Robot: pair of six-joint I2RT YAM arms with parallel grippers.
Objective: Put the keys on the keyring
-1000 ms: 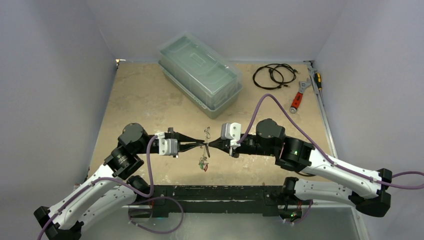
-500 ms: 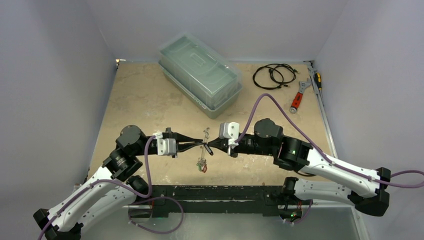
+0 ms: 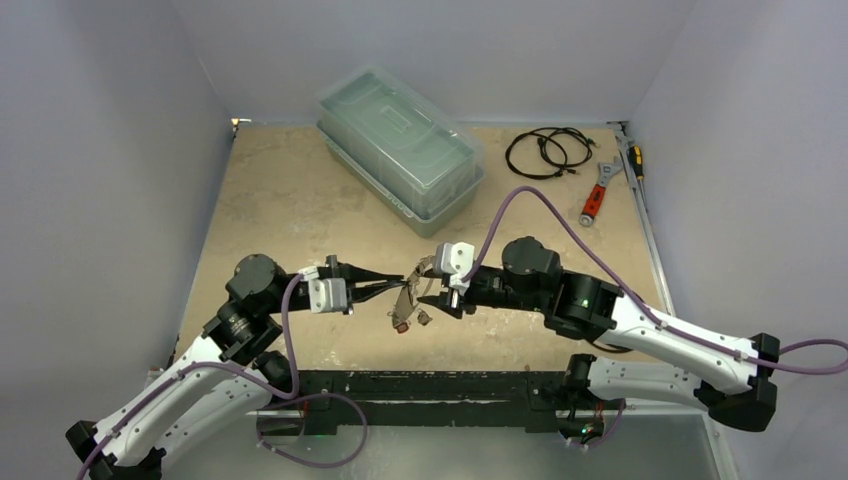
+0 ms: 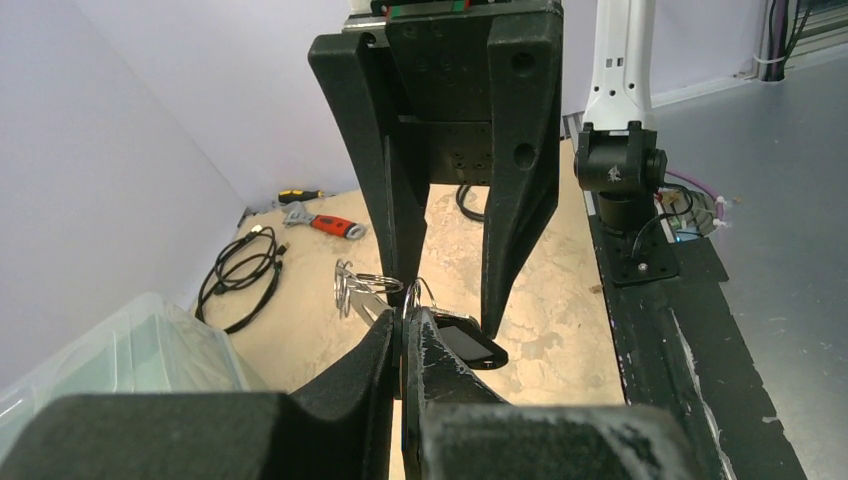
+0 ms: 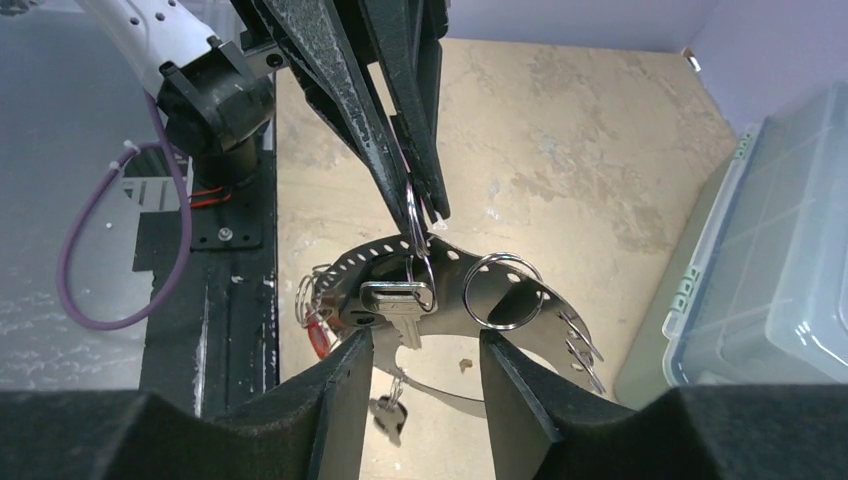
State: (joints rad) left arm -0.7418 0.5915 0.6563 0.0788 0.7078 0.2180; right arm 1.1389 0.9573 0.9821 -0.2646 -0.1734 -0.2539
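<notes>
The keyring, a thin silver plate with small holes along its rim, hangs in the air between my two grippers; it also shows in the top view. My left gripper is shut on a small split ring at the plate's upper rim. A silver key hangs from that ring. A red-tagged key and a dark key dangle lower. My right gripper is open, its fingers on either side just under the plate, touching nothing.
A clear lidded plastic box stands at the back centre and shows close on the right in the right wrist view. A coiled black cable, a red-handled wrench and a screwdriver lie at the back right. The black base rail runs along the near edge.
My right gripper has let go and opened around the keyring. The left gripper has barely moved. The plate has tilted and the hanging keys have swung.
</notes>
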